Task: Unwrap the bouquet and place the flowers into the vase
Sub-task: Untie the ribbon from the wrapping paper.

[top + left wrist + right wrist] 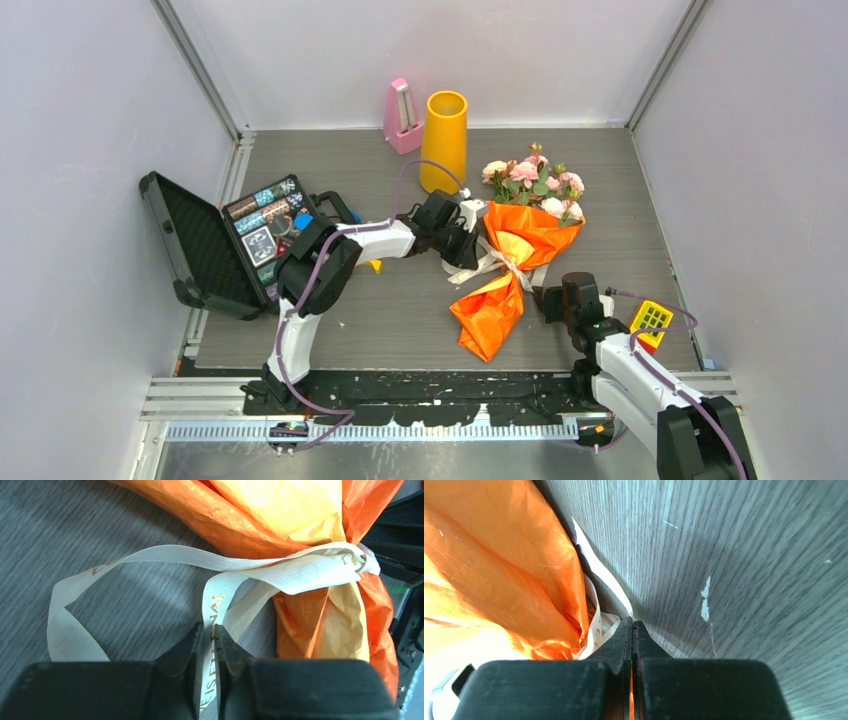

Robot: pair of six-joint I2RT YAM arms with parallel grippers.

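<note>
**Ribbon tail pinched; wrap not yet untied**

Top view. The bouquet (515, 250) lies flat on the table (400, 310), right of centre. The flowers (535, 180) point to the upper right and the twisted paper tail points to the lower middle. The vase (445, 140) stands upright at the upper middle, near the blooms but apart from them. The left gripper (470, 240) sits against the left side of the bouquet at the tie. The right gripper (548, 300) is just beside the wrap's lower right edge.

Left wrist view. The left gripper's fingers (192, 645) are closed narrow on one lettered tail of the ribbon (280, 572), low in the frame. The ribbon runs up and right to the knot (357, 560) cinching the orange paper (280, 515). A second tail loops loose across the left half.

Right wrist view. The right gripper's fingers are pressed together with no gap. A ribbon end reaches their tips, but I cannot tell whether anything is caught.

Handling, judged.
- The ribbon is thin, limp and woven, so it likely grips well. A tail end is the place to hold it, as here.
- The paper is crinkly and light, and should slide with any pull unless it is pinned.
- The whole bundle looks light.
- The stems are hidden inside the wrap. I would take them low, below the leaves, since the blooms look easy to crush.
</note>
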